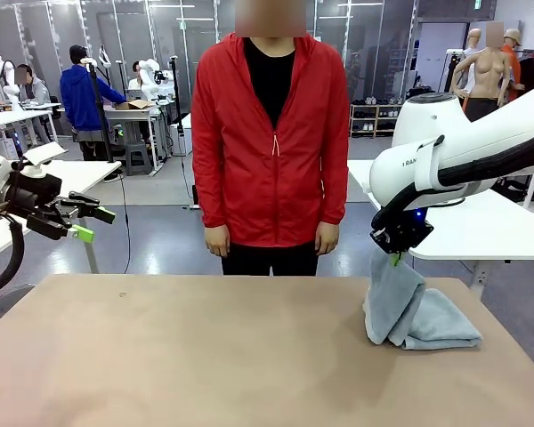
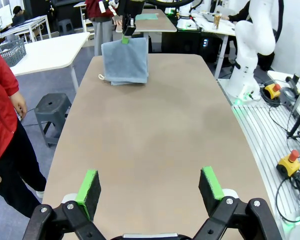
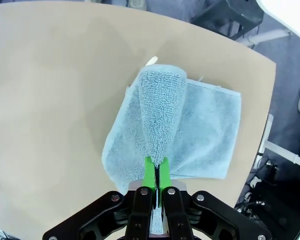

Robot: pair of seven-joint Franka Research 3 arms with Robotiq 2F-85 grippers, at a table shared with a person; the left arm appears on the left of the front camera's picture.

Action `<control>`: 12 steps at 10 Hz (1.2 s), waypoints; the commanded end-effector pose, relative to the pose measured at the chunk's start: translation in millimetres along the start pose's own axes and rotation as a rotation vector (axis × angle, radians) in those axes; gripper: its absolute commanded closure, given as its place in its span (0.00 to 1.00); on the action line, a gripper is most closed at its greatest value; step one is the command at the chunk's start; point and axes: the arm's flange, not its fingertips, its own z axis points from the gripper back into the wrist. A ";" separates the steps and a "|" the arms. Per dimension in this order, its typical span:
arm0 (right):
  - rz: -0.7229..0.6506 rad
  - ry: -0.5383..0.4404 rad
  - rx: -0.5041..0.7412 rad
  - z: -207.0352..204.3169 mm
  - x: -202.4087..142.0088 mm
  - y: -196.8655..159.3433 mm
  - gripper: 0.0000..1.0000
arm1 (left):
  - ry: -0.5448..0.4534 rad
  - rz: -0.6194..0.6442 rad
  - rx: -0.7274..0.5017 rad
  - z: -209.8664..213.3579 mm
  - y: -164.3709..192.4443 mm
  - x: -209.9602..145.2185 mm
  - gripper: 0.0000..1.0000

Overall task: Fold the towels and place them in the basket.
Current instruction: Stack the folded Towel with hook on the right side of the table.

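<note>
A pale blue-grey towel (image 1: 409,311) hangs at the table's right side, its lower part resting folded on the tabletop. My right gripper (image 1: 396,256) is shut on the towel's upper edge and holds it up; in the right wrist view the green pads (image 3: 150,172) pinch the cloth of the towel (image 3: 190,135). In the left wrist view the towel (image 2: 125,61) hangs at the far end of the table. My left gripper (image 1: 89,224) hovers open off the table's left edge, with wide-spread green pads (image 2: 88,186) and nothing between them. The basket is out of view on this table.
A person in a red jacket (image 1: 271,133) stands at the far side, hands down at the sides. The tan table (image 1: 205,356) is bare in the middle and left. A grey stool (image 2: 52,107) stands beside the table. Other tables stand farther off.
</note>
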 end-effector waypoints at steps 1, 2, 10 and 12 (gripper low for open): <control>0.019 0.006 -0.030 5.6 12.7 -7.4 0.96 | -0.004 -0.001 0.002 0.2 -2.3 1.7 0.00; 0.021 0.007 -0.039 5.0 15.3 -11.2 0.96 | -0.004 -0.001 0.002 0.2 -2.3 1.7 0.00; 0.063 -0.010 -0.021 -0.1 12.8 -7.0 0.96 | -0.004 -0.001 0.002 0.2 -2.3 1.7 0.00; 0.078 -0.014 0.007 -9.2 16.2 -30.1 0.96 | -0.004 -0.001 0.002 0.2 -2.3 1.7 0.00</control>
